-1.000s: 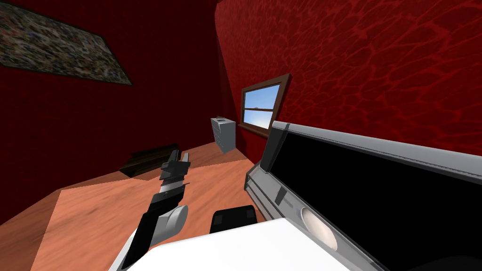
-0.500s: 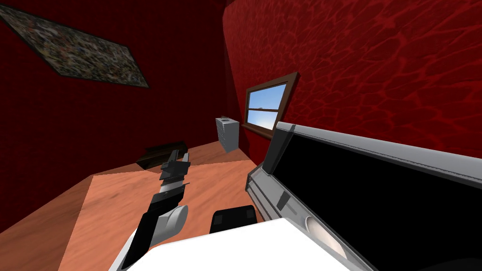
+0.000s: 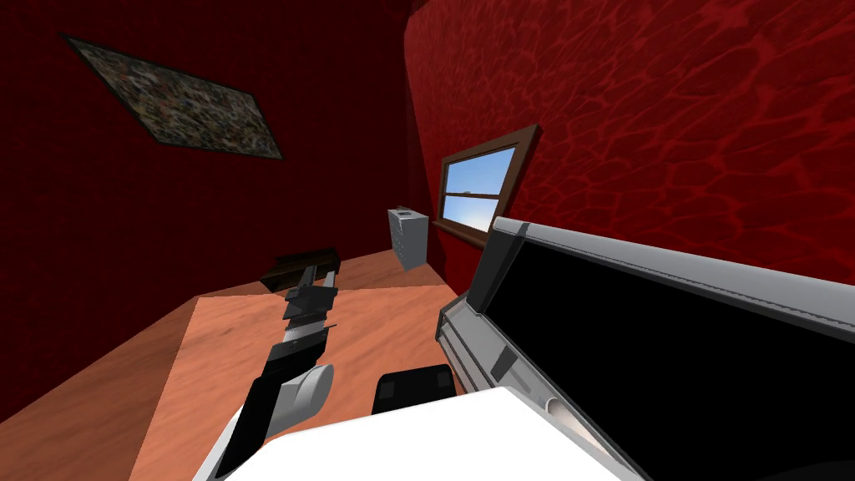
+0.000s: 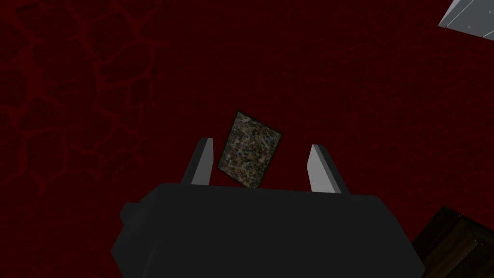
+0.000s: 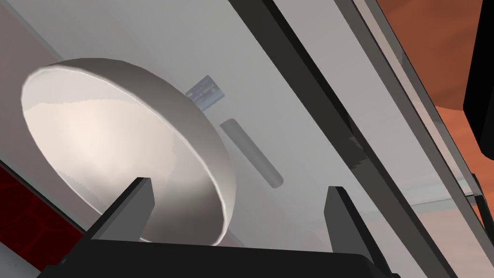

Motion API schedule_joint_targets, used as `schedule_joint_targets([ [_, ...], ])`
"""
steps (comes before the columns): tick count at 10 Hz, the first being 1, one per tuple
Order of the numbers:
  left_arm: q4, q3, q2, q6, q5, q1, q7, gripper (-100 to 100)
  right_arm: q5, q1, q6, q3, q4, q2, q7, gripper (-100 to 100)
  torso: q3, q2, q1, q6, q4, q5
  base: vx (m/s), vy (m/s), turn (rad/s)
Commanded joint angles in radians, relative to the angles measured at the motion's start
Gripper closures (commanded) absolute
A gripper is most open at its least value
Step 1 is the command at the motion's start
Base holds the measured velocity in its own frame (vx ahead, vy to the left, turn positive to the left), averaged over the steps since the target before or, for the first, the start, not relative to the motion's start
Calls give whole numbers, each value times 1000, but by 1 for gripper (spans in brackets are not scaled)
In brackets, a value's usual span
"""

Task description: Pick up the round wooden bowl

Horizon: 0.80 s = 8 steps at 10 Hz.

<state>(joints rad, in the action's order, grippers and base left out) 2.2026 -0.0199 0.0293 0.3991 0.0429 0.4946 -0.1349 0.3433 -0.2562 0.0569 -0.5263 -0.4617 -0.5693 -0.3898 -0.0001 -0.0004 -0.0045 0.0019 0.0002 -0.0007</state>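
The round bowl (image 5: pixel 111 145) is drawn pale off-white and rests on a light grey surface (image 5: pixel 299 96) of a grey-framed unit (image 3: pixel 501 250). My right gripper (image 5: pixel 239 190) is open close above it. One of its dark fingers (image 5: pixel 137 195) lies over the bowl's inside, and the other is off to the side over bare grey surface. In the head view a sliver of the bowl (image 3: pixel 572 420) peeks out by my chest. My left gripper (image 3: pixel 312 277) is stretched out forward over the floor, and its wrist view shows the left gripper (image 4: pixel 260 164) open with nothing held.
A small grey cylinder (image 5: pixel 251 153) and a small flat tag (image 5: pixel 205 92) lie beside the bowl. The unit holds a large black area (image 3: pixel 668 351). A grey cabinet (image 3: pixel 408 238) and a low dark piece of furniture (image 3: pixel 296 265) stand ahead on the orange floor, and a window is in the red wall.
My head camera has turned: the wall picture, the window and the floor have slid right. The bowl has slipped lower, mostly behind my chest. Both arms keep their pose.
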Motion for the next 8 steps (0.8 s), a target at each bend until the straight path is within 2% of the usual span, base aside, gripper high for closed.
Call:
schedule_joint_targets([
  [1, 0, 0, 0, 0, 0, 0, 0, 0, 3, 16, -7, -2, 37, 14, -12, -100, 0, 0, 0, 0, 0, 0, 4, -81, 128],
  [2, 0, 0, 0, 0, 0, 0, 0, 0, -1, 30, -11, -11, 50, 33, -18, -100, 0, 0, -2, 0, 0, 0, 30, -148, 160],
  [4, 0, 0, 0, 0, 0, 0, 0, 0, 4, 32, -18, -6, 57, 34, -19, -100, -1, -2, -5, 0, -1, -1, 25, -85, 24],
  [5, 0, 0, 0, 0, 0, 0, 0, 0, 0, 30, -13, -11, 51, 33, -17, 0, -1, -1, 0, 0, 0, 0, 3, -10, 3],
  [6, 0, 0, 0, 0, 0, 0, 0, 0, 18, 32, -1, -20, 57, 44, 30, -100, 0, -1, 2, 0, 0, 0, -21, -21, 171],
  [7, 0, 0, 0, 0, 0, 0, 0, 0, 18, 32, -1, -20, 57, 44, 30, -100, 0, 1, 2, 0, 0, 0, -37, -33, 115],
  [8, 0, 0, 0, 0, 0, 0, 0, 0, 35, 34, 11, -29, 63, 55, 70, -100, 1, 2, 2, 0, 0, 0, -51, -44, 136],
])
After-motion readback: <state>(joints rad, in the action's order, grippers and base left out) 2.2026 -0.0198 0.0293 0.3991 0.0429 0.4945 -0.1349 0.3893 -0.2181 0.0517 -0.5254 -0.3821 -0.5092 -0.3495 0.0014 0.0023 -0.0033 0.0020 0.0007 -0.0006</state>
